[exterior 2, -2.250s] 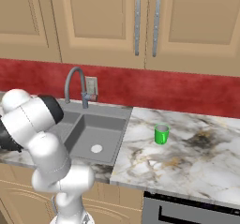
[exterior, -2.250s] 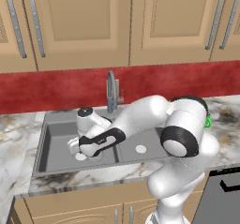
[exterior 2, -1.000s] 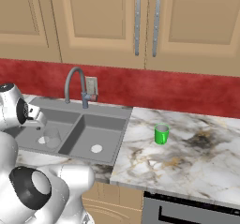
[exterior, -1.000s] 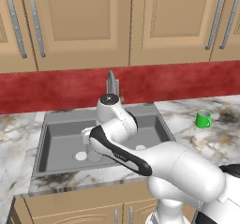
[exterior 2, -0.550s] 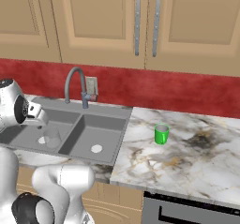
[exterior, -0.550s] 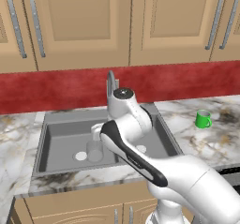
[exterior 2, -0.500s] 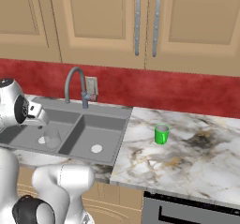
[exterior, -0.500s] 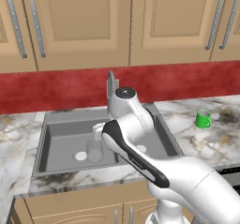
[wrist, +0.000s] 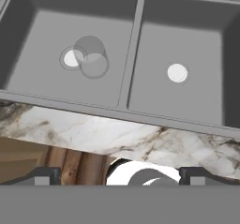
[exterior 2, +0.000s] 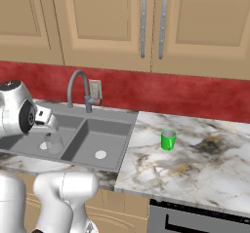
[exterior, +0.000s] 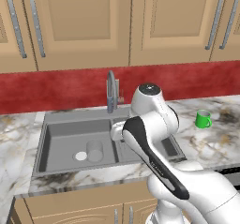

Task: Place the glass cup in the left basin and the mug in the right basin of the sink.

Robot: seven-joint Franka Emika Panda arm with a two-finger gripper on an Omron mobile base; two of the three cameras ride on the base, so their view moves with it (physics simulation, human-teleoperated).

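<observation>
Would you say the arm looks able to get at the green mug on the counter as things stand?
Probably yes: the mug stands alone on open counter right of the sink, and the gripper is open and empty.

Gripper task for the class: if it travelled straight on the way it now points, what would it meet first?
Judging by the hand view, the open gripper looks down over the sink's front edge. Straight ahead lies the counter strip or the divider between the basins, probably not the glass cup; depth is unclear.

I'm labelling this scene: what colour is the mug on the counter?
Bright green. The mug shows best in the right base view, standing on the marbled counter.
</observation>
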